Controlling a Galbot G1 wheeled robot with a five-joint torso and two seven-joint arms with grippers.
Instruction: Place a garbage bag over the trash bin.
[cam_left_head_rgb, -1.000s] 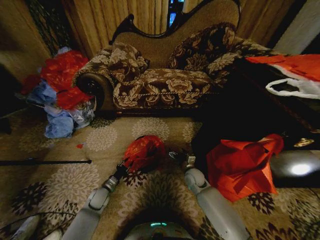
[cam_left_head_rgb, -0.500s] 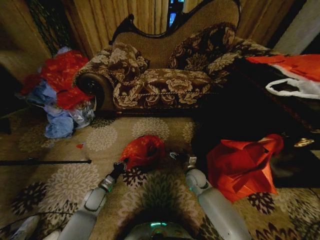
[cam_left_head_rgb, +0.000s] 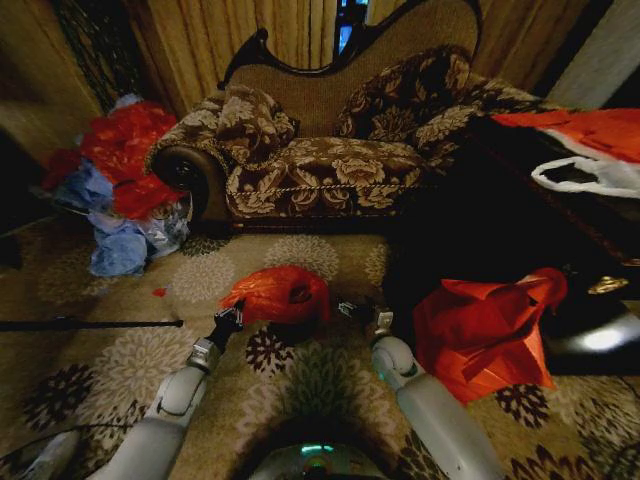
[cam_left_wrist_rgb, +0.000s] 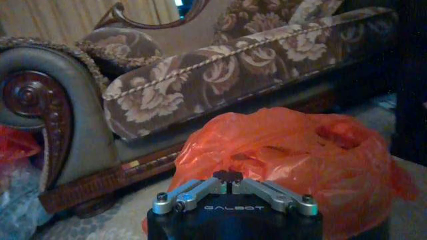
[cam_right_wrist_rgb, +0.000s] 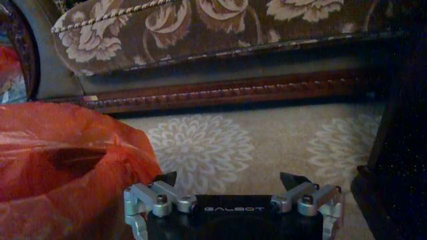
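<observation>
The glossy red garbage bag (cam_left_head_rgb: 278, 294) lies spread in a low mound on the carpet in front of the sofa, and the trash bin is hidden beneath it. My left gripper (cam_left_head_rgb: 229, 317) is at the bag's left edge, shut on a drawn-out corner of the plastic. In the left wrist view the closed fingertips of the left gripper (cam_left_wrist_rgb: 230, 176) meet right against the garbage bag (cam_left_wrist_rgb: 287, 160). My right gripper (cam_left_head_rgb: 366, 311) hovers just right of the bag, apart from it. In the right wrist view the right gripper (cam_right_wrist_rgb: 229, 179) is open with carpet between its fingers, and the garbage bag (cam_right_wrist_rgb: 60, 165) is beside it.
A floral sofa (cam_left_head_rgb: 330, 150) stands close behind the bag. A heap of red and blue bags (cam_left_head_rgb: 120, 180) lies at the left. A larger angular orange-red bag (cam_left_head_rgb: 485, 330) sits at the right beside a dark table (cam_left_head_rgb: 520, 230). A black rod (cam_left_head_rgb: 90, 323) lies on the carpet.
My left gripper has moved up and to the left, drawing the bag's edge with it. The bag went from a rounded lump to a wider, flatter shape. The right arm barely moved.
</observation>
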